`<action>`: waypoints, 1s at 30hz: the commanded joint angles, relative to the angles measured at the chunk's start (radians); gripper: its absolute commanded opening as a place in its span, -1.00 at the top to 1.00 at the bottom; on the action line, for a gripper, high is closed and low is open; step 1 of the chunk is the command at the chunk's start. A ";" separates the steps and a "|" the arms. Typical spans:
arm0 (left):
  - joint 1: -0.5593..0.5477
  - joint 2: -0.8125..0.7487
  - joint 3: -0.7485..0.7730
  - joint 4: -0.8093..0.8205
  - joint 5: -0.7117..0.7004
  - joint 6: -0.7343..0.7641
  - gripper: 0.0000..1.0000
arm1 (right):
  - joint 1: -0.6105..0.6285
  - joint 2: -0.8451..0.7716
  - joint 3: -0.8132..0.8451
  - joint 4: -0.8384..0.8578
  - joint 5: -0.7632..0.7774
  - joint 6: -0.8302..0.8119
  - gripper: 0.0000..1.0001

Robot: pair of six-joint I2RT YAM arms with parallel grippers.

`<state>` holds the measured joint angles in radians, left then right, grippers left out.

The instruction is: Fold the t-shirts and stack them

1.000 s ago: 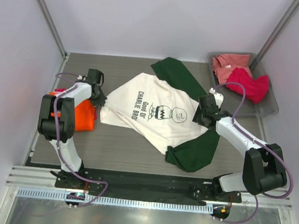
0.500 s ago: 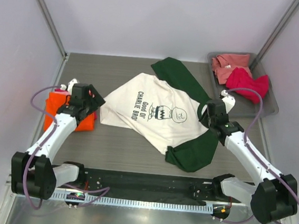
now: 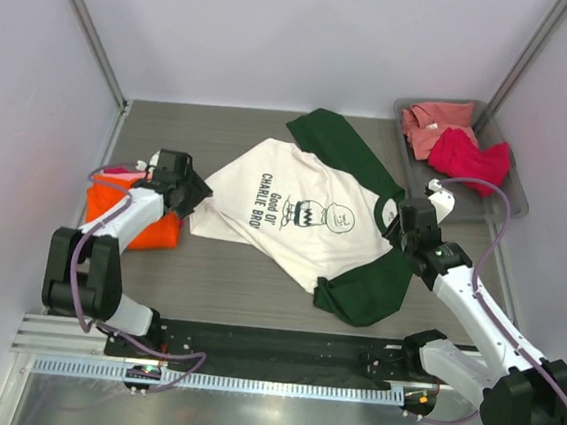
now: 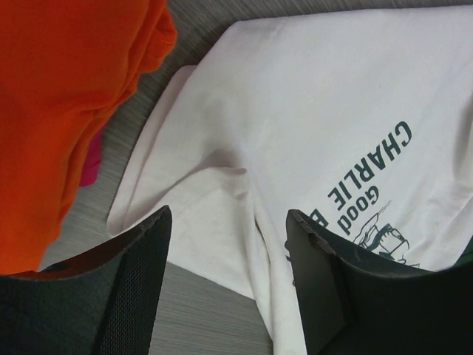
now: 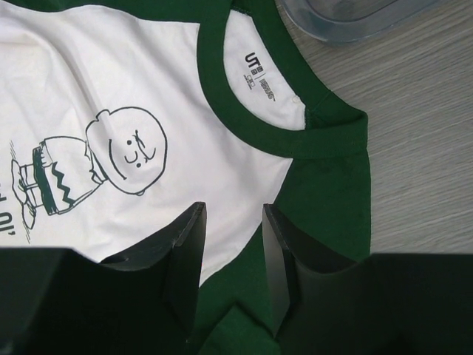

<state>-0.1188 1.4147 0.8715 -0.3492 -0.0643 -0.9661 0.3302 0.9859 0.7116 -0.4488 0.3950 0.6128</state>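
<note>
While the cream t-shirt (image 3: 294, 209) is lying spread out, print up, across the middle of the bench, one dark green sleeve is pointing to the far edge and the other is bunching toward the near edge. The left gripper (image 4: 229, 244) is hovering over the shirt's left hem, jaws standing wide apart and gripping nothing. The right gripper (image 5: 233, 222) is hanging over the seam between cream chest and green sleeve, just below the collar, jaws only narrowly parted with nothing between them. The orange t-shirt (image 3: 137, 219) is sitting folded by the left edge, a pink one (image 4: 92, 159) peeking out beneath it. Salmon (image 3: 433, 121) and crimson (image 3: 475, 156) tees are lying crumpled in the grey tray (image 3: 510, 209) at the far right corner.
</note>
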 commanded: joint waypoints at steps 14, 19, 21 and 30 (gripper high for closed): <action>-0.053 0.259 0.162 0.058 0.020 -0.051 0.72 | 0.003 -0.058 -0.012 -0.017 -0.008 0.005 0.17; -0.059 0.211 0.135 0.024 0.006 -0.054 1.00 | 0.003 -0.050 -0.011 -0.056 -0.038 0.013 0.17; -0.061 0.167 0.106 0.004 0.001 -0.049 1.00 | 0.003 -0.052 -0.012 -0.086 -0.086 0.002 0.16; -0.058 -0.066 0.018 -0.142 -0.052 0.003 1.00 | 0.052 -0.067 -0.040 -0.166 -0.317 0.034 -0.11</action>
<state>-0.1757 1.4139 0.9138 -0.4248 -0.0875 -0.9932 0.3511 0.9463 0.6838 -0.5709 0.1646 0.6273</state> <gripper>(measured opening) 0.005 0.551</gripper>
